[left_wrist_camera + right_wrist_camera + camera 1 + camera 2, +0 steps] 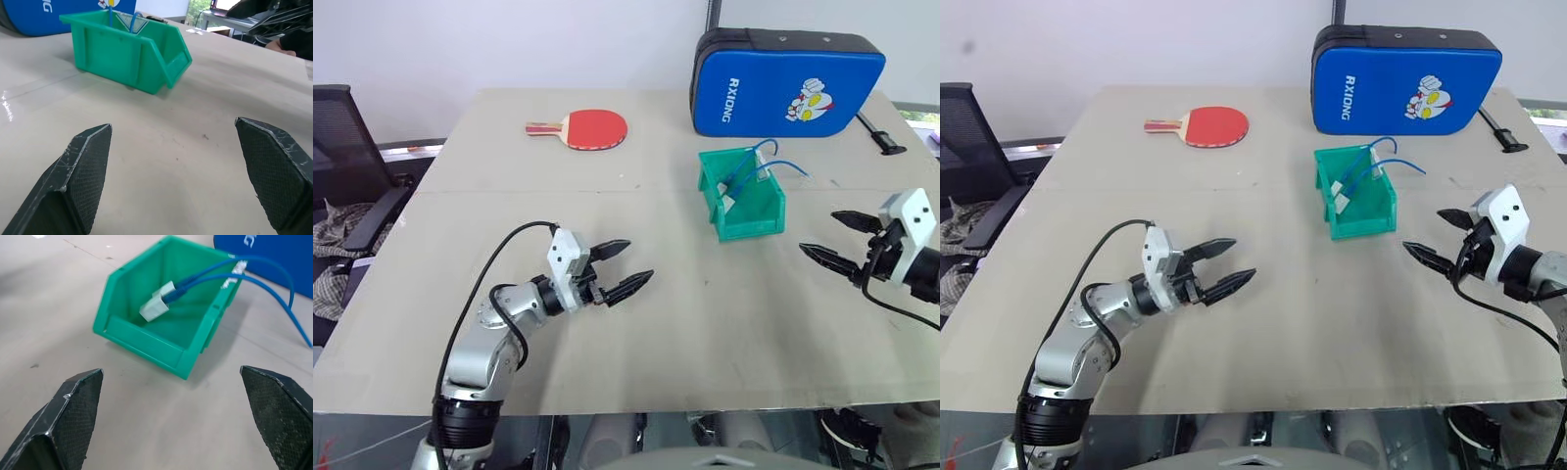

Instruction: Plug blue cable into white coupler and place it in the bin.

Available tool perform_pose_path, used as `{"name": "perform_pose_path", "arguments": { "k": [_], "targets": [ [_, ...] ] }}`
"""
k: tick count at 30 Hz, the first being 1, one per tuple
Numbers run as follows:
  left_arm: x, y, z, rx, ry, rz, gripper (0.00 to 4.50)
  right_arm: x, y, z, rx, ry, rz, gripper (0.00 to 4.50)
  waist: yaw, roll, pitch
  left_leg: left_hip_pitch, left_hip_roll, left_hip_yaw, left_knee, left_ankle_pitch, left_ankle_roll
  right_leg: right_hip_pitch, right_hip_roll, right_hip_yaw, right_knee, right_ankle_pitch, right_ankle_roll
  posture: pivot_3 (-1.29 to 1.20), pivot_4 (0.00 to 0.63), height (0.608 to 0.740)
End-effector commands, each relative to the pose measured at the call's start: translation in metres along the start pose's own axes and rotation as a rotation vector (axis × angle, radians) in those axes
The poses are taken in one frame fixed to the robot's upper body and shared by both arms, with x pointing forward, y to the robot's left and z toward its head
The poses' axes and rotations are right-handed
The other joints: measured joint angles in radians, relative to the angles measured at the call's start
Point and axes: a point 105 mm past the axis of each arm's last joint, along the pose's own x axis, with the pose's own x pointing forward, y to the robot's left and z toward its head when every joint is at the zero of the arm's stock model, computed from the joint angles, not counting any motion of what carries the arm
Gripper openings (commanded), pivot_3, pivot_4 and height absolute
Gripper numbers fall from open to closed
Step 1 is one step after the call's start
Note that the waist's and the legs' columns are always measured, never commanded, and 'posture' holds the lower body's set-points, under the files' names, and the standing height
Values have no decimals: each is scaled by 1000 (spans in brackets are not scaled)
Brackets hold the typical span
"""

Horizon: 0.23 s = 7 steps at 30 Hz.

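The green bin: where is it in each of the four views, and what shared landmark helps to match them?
Left eye view: the green bin, right of centre.
Right eye view: centre-right.
Left wrist view: upper left.
Right wrist view: upper centre.
Shared landmark: the blue case behind the bin.

Red table-tennis paddle (pixel 587 128) flat on far side of beige table (pixel 636 294). Blue padded case (pixel 783 83) upright at back edge. Black office chair (pixel 347 166) beside table.
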Motion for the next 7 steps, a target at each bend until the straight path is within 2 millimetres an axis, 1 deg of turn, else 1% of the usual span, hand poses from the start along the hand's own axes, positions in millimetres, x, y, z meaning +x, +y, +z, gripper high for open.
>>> {"name": "perform_pose_path", "arguments": {
  "k": [1,4,7],
  "targets": [
    [-22,7,-4,29,42,27,4140,-26,-6,-6,-110,10,-99,4435,0,1,0,0,0,0,0,0,0,-1,0,-1,0,0,0,0,150,731],
    [-29,7,-8,30,71,32,4140,-41,3,-22,-85,53,-98,4435,0,2,1,-1,0,2,0,0,0,-1,-2,1,0,0,0,0,150,731],
    [-34,0,-12,18,93,15,4140,-48,10,-36,-66,89,-102,4435,-1,1,1,1,0,3,1,0,0,0,-4,1,0,0,0,0,150,731]
  ]
}}
